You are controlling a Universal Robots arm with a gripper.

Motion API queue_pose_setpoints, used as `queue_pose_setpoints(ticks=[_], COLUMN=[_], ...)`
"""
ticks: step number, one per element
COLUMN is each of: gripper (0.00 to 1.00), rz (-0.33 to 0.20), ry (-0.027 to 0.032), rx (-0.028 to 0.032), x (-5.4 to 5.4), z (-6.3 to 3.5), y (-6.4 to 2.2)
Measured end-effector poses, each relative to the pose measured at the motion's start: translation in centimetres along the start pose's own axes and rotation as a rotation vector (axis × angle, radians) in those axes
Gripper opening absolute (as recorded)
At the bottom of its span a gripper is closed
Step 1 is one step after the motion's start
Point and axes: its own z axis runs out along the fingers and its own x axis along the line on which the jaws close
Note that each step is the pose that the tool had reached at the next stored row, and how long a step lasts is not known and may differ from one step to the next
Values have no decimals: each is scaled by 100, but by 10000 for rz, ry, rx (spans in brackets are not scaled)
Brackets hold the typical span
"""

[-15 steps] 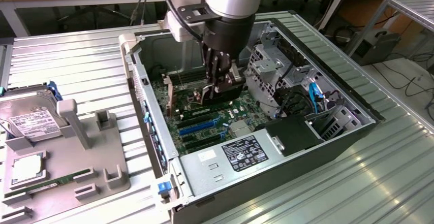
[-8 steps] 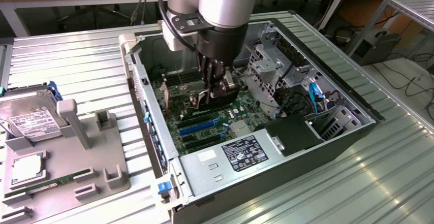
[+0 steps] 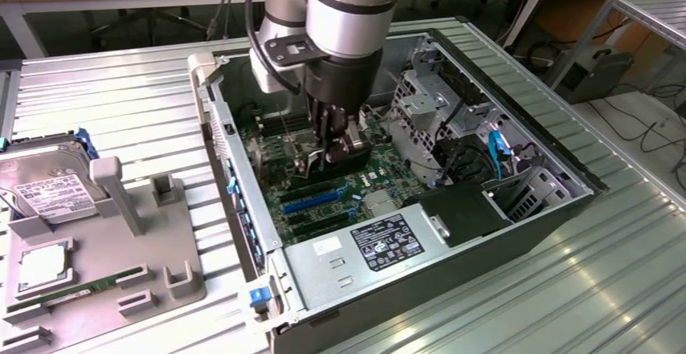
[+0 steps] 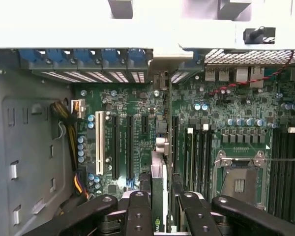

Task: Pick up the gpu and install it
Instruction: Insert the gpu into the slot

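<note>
"Inside the open computer case (image 3: 541,209), low over the motherboard (image 3: 321,197), the gripper (image 4: 163,212) hangs from the arm, its fingers (image 4: 137,214) drawn in on the gpu (image 4: 159,194)."

"How does the card sit?"

"On edge between the two fingers, seen along its thin side and running toward the case's rear wall. In line with it, a pale metal bracket (image 4: 171,58) sits among the blue slot clips (image 4: 88,58). The card stands among the dark expansion slots (image 4: 122,147), with the processor socket (image 4: 241,177) to one side and a white slot (image 4: 99,142) to the other. Whether its lower edge is fully down in a slot cannot be told."

"And around the case?"

"The case lies on its side on a ribbed metal table (image 3: 128,97). On the exterior view's left is a grey tray (image 3: 161,242) with a hard drive (image 3: 48,193) and a green memory stick (image 3: 80,287), well apart from the gripper. The labelled power supply (image 3: 370,246) sits in the case's near end."
</note>
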Motion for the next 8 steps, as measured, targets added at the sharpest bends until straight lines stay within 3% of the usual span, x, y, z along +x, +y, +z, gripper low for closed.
queue_pose_setpoints(ticks=[8], gripper=[26], rz=[20], ry=[-1], rx=[18], x=[-1], z=[182], y=[11])
